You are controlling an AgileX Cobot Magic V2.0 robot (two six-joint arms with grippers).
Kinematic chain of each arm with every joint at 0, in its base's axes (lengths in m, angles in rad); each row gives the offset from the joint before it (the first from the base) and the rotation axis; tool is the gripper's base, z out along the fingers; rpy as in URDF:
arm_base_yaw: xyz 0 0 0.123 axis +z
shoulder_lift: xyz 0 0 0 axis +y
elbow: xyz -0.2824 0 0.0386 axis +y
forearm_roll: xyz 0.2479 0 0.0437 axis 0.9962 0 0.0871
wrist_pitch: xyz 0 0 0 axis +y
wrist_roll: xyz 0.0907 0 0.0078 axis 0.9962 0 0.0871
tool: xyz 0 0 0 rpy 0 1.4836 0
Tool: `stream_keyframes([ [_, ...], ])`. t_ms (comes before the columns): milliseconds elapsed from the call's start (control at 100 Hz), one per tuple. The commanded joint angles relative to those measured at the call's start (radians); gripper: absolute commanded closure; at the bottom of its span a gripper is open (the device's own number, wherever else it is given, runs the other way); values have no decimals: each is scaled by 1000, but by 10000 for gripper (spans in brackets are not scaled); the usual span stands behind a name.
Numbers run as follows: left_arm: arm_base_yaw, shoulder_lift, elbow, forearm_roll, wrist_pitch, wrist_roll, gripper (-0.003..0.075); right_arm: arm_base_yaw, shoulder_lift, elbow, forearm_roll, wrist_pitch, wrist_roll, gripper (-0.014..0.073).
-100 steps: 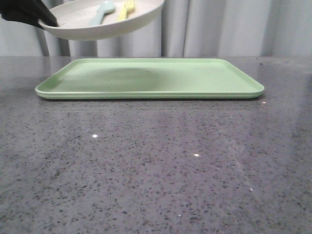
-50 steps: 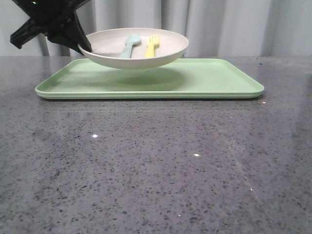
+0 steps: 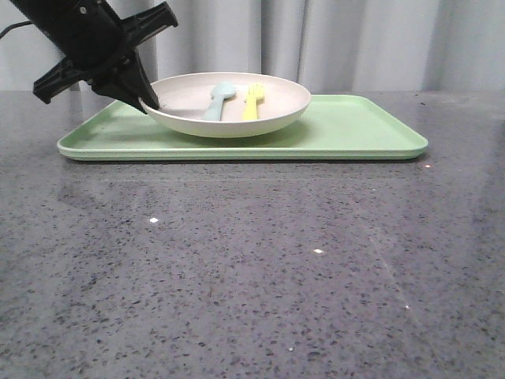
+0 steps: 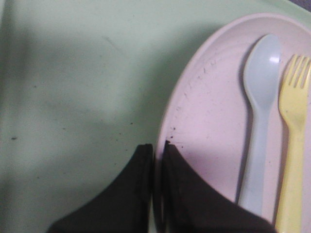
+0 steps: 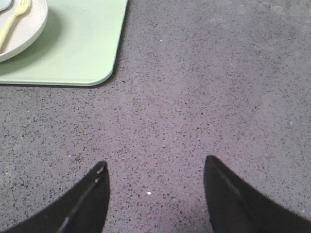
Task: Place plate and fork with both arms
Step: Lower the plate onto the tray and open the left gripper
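Front view: the round, shallow cream plate (image 3: 229, 105) was seen held tilted just above the flat rectangular light-green tray (image 3: 363, 130), towards the tray's left half. Inside the plate lay the small bright yellow plastic fork (image 3: 252, 100) and, just beside it, a pale blue-green plastic spoon (image 3: 218, 99). The black left gripper (image 3: 148, 103) was found at the plate's left rim. The tray stood on a dark speckled stone-look tabletop (image 3: 260, 268). The right arm was not seen in this view.

Left wrist view: the left gripper (image 4: 158, 160) was observed pinched on the plate (image 4: 209, 107) rim, one finger outside over the tray (image 4: 82, 73) and one inside the plate, with only the rim's thickness between them. The fork (image 4: 293, 126) and spoon (image 4: 260, 107) were seen lying parallel, close together.

Right wrist view: the right gripper (image 5: 155, 179) was recorded with its fingers spread wide and nothing between them, over bare tabletop (image 5: 218, 73) well apart from the tray (image 5: 82, 53) corner. The plate (image 5: 22, 29) edge and fork (image 5: 12, 22) were visible at the frame's corner.

Step judged: plate set-down appears still under way, release pending. Next move is judged to call for the plate to be lowered onto the tray, and only then for the left fingers to be parted and lifted clear without dragging the rim; the fork would then need a fine pinch by the free right gripper.
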Motion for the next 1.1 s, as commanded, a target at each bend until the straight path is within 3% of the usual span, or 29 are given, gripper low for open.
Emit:
stream_keyframes([
  [0,-9,-41,-37,-36,-58,-15,741,-5,16,-34,-1,-78,-6,155],
  [740,-9,-9,-37,-36,-55,-15,733,-5,16,-34,-1,-78,-6,155],
  [840,-9,-9,-37,-36,-55,-15,671,-5,16,-34,-1,-78,-6,155],
  [1090,-9,-9,-37,-36,-55,-15,403,-5,16,-34,-1,-78,-6,155],
])
